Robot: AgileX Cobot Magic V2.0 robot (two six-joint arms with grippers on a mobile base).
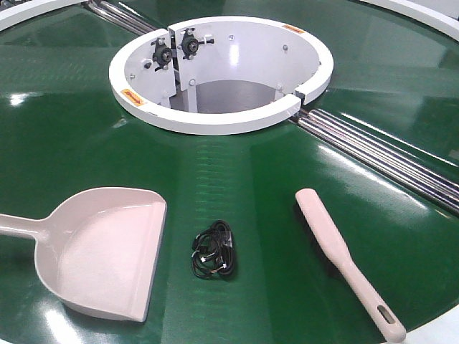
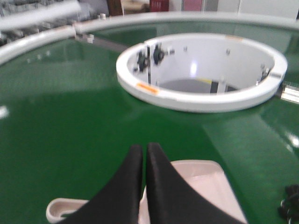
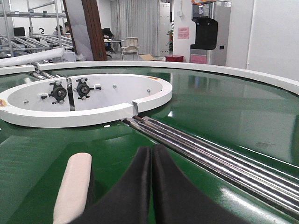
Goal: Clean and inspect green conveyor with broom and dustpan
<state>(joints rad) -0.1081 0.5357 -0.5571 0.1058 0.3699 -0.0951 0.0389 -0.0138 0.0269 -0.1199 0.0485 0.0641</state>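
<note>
Orange stickers (image 1: 133,94) on the rim of the white ring housing (image 1: 215,122) carry writing too small to read; the pink notice (image 3: 183,32) on the far wall in the right wrist view is just as illegible.

The green conveyor (image 1: 237,165) serves as the worktop: glossy, dark green and curved, it mirrors ceiling lights; steel roller strips (image 1: 373,154) run from the ring toward the right edge. Beyond its white outer rim lies a workshop with pale curtains (image 3: 135,23), an office chair (image 3: 131,46) and a dark drinks dispenser (image 3: 205,32).

On the near left lies the dustpan (image 1: 100,251), flat on the belt; its long axis runs left to right, the handle leaving the left edge and the mouth opening rightward. Just beside its mouth, apart from it, sits a black coiled cable (image 1: 214,251). On the near right lies the broom (image 1: 344,261), its long axis slanting, the rounded head far and the slotted handle pointing near-right.

The left gripper (image 2: 144,148) is held high, short of the dustpan, with its black fingers pressed together and nothing between them; the right gripper (image 3: 152,149) is likewise closed and empty, with the broom head just to its left.
</note>
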